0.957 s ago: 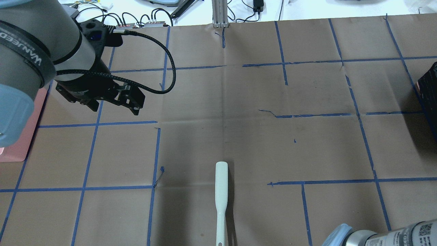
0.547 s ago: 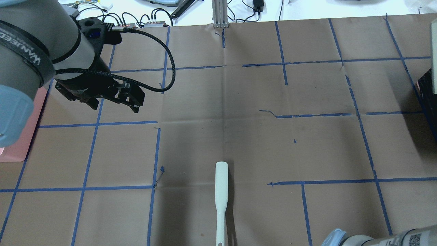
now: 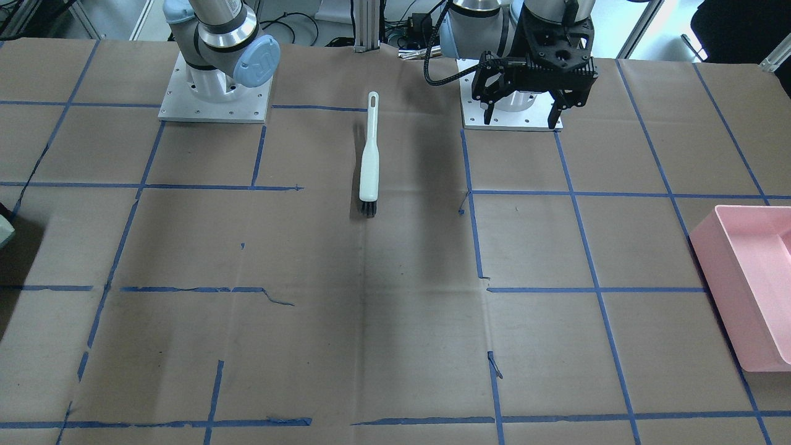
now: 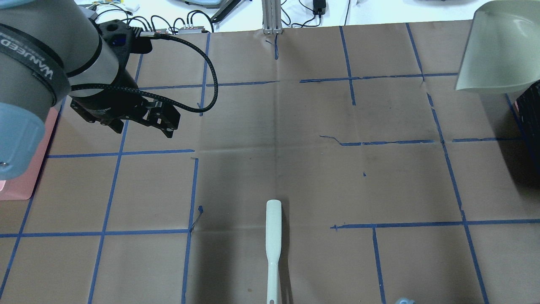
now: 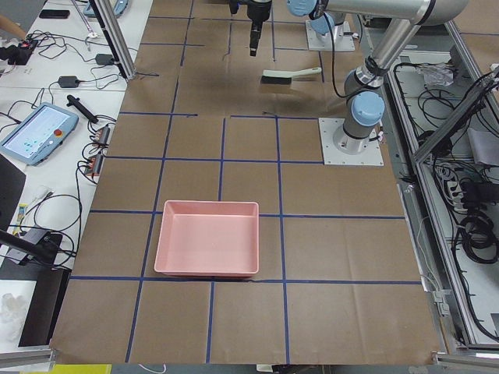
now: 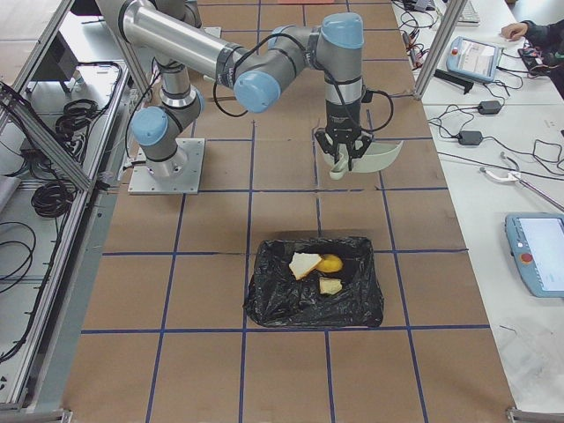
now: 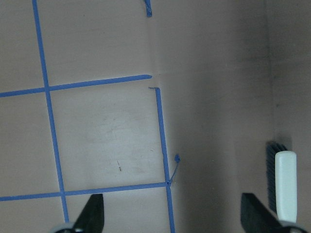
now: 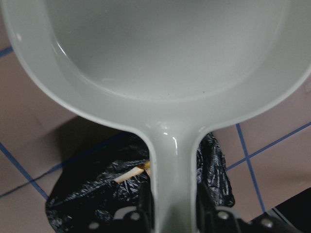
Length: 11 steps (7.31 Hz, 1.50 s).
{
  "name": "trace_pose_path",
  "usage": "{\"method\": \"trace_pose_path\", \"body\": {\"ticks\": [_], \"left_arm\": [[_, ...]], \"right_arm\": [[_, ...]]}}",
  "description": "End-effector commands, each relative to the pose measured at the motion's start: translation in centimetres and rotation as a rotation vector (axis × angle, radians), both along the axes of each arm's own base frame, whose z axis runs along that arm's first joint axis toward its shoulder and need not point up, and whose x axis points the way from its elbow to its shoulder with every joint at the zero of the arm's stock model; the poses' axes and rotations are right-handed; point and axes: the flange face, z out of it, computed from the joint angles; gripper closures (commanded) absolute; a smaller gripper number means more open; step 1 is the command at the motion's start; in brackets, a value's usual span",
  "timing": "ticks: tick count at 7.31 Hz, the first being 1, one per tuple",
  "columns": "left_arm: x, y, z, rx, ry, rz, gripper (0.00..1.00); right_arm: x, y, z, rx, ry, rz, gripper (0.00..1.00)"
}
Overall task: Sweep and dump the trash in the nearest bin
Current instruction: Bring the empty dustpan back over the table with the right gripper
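The trash lies inside the black-bagged bin (image 6: 273, 300): a white bread slice (image 6: 304, 263), a yellow-brown lump (image 6: 330, 263) and a torn tan bread piece (image 6: 330, 286). My right gripper (image 8: 173, 208) is shut on the handle of a pale grey dustpan (image 8: 165, 58). It holds the empty pan in the air just beside the bin (image 4: 531, 114). The pan shows at the top right of the overhead view (image 4: 502, 55). My left gripper (image 3: 524, 114) hangs open and empty above the table near its base. A white brush (image 3: 369, 154) lies on the paper at the table's middle.
A pink tray (image 3: 748, 290) sits at the table end on my left. The table (image 3: 371, 309) is covered in brown paper with blue tape lines. A metal post (image 4: 272, 17) and cables stand at the far edge.
The dustpan has come into the overhead view at the top right, moving left away from the bin. The right arm's elbow has left the bottom edge. The left gripper barely moved.
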Motion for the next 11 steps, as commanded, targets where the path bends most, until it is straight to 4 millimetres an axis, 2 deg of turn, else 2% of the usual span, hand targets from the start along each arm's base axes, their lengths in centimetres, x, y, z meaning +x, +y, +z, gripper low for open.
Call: {"method": "trace_pose_path", "body": {"ticks": [1, 4, 5, 8, 11], "left_arm": [[0.0, -0.1, -0.1, 0.002, -0.001, -0.004, 0.00], [0.0, -0.2, -0.2, 0.005, -0.001, -0.004, 0.00], [0.0, -0.2, -0.3, 0.007, -0.001, -0.004, 0.00], [0.0, -0.3, -0.5, 0.011, -0.003, -0.002, 0.00], [0.0, -0.4, -0.6, 0.013, -0.002, -0.004, 0.00]], "right_arm": [[7.8, -0.5, 0.2, -0.014, -0.074, -0.127, 0.99], [19.6, -2.2, -1.8, -0.052, -0.242, -0.372, 0.98], [23.2, -2.3, -2.2, -0.060, -0.258, -0.425, 0.98], [36.2, -1.3, -4.8, -0.049, -0.336, -0.647, 0.98], [44.5, 0.3, -8.0, 0.000, -0.368, -0.830, 0.98]]}}
